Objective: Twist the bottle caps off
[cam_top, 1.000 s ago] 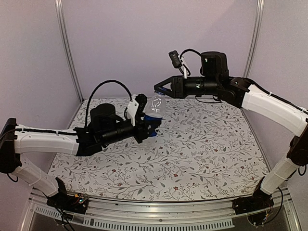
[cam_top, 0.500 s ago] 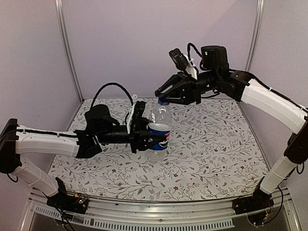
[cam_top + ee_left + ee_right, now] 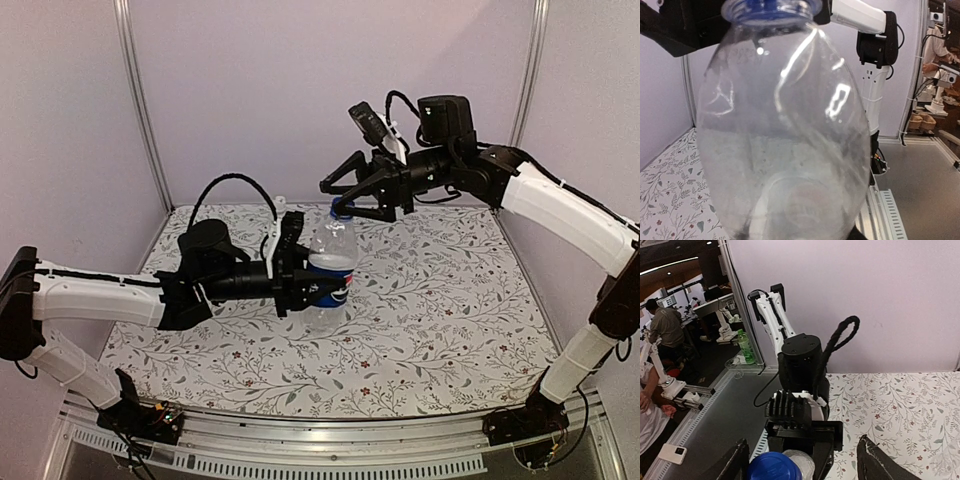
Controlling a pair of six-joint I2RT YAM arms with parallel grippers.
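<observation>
The left claw [image 3: 308,285] is squeezed shut around the label of the Pepsi bottle [image 3: 330,262]. It holds the bottle upright over the middle of the flowered table [image 3: 450,300], well apart from every edge. The right claw [image 3: 333,198] is spread wide, with one finger on each side of the blue cap [image 3: 337,208], and is not pinching it.

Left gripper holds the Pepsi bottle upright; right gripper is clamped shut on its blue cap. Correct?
No: the right gripper is open, fingers apart either side of the blue cap, per the right wrist view. The left gripper does hold the Pepsi bottle upright.
</observation>
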